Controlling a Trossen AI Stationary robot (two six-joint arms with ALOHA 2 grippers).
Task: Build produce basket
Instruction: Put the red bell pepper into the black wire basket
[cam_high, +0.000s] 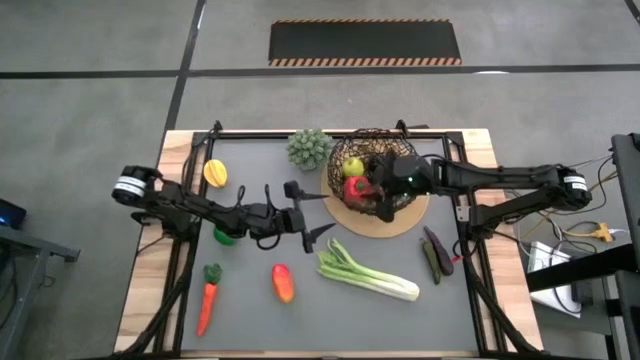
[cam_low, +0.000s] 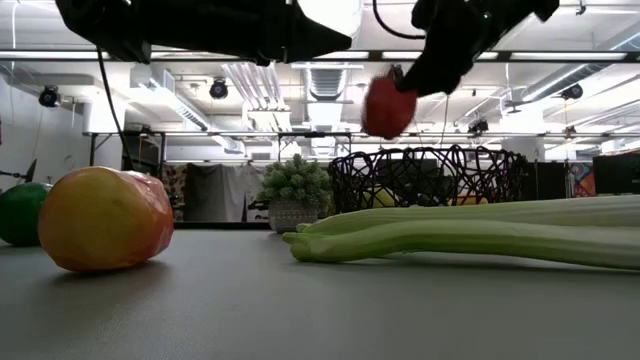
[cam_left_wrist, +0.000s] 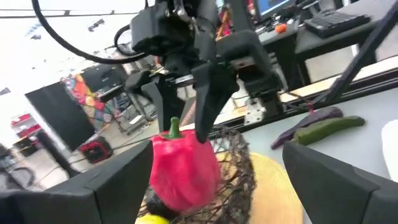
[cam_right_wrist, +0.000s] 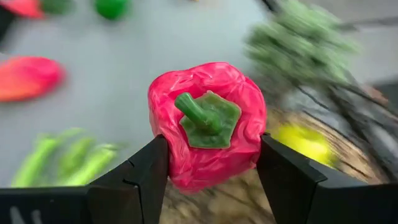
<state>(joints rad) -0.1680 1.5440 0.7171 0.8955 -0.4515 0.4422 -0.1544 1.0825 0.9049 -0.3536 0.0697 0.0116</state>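
The wire mesh basket (cam_high: 392, 158) stands on a tan round mat (cam_high: 400, 222) at the back of the table, just right of centre, with a yellow-green fruit (cam_high: 353, 166) in it. My right gripper (cam_right_wrist: 213, 140) reaches in from the right and is shut on a red pepper (cam_high: 355, 187), held above the basket's left rim. My left gripper (cam_high: 312, 210) stands open just left of the basket, level, with nothing between its fingers. The rest of the produce lies on the grey mat: a leek-like stalk (cam_high: 368, 275), a carrot (cam_high: 207, 300), an orange-red piece (cam_high: 283, 282), a yellow piece (cam_high: 215, 173) and a green piece (cam_high: 225, 235). My right gripper pinches the red pepper by two opposite sides (cam_right_wrist: 163, 163) between its two fingers. The green stem (cam_right_wrist: 205, 118) faces back toward the wrist. The fingers slant down from the table's right. The pepper hangs clear above the basket's rim (cam_low: 400, 160), touching nothing else.
A small potted green plant (cam_high: 309, 148) stands just left of the basket. A dark purple piece and a green piece (cam_high: 435, 255) lie by the table's right rail. A black frame (cam_high: 190, 170) runs around the grey mat. The orange-red piece lies between the carrot and the stalk.
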